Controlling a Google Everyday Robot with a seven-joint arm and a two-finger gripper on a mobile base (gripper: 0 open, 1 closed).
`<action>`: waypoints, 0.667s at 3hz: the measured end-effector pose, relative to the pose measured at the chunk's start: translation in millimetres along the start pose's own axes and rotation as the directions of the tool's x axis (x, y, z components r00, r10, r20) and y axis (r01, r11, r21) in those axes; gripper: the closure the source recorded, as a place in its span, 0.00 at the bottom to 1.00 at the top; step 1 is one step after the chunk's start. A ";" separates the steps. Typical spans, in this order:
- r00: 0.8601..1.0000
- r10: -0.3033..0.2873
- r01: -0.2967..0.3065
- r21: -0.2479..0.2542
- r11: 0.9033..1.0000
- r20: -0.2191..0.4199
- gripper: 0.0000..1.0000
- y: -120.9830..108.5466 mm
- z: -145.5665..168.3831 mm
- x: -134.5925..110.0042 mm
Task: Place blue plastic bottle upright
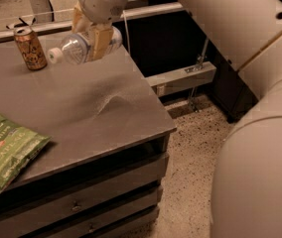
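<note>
The blue plastic bottle (76, 46), clear with a white cap (54, 55) pointing left, lies nearly level in my gripper (92, 38), held above the far part of the grey table (96, 108). The gripper's tan fingers (101, 41) are closed around the bottle's middle. The bottle hangs clear of the table top, just right of the orange-brown can (30, 47).
The orange-brown drink can stands upright at the table's back left. A green chip bag (4, 150) lies at the front left. The table's right edge drops to a speckled floor (195, 167). My large arm (260, 83) fills the right side.
</note>
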State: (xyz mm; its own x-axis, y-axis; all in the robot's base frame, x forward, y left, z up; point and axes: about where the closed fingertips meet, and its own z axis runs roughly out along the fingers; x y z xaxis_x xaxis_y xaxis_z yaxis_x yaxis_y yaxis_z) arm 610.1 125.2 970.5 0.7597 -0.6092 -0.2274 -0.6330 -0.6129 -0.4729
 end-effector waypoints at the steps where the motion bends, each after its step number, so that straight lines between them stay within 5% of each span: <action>1: 0.978 0.135 -0.157 0.139 0.978 0.156 1.00 -0.9 -15.0 -16.6; 2: 0.916 0.234 -0.316 0.227 0.921 0.324 1.00 10.5 -25.4 -27.7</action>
State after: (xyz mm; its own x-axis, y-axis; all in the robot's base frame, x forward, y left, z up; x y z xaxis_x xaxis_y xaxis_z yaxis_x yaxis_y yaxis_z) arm 578.5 122.8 993.5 0.5961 -0.5387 -0.5954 -0.7894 -0.2576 -0.5573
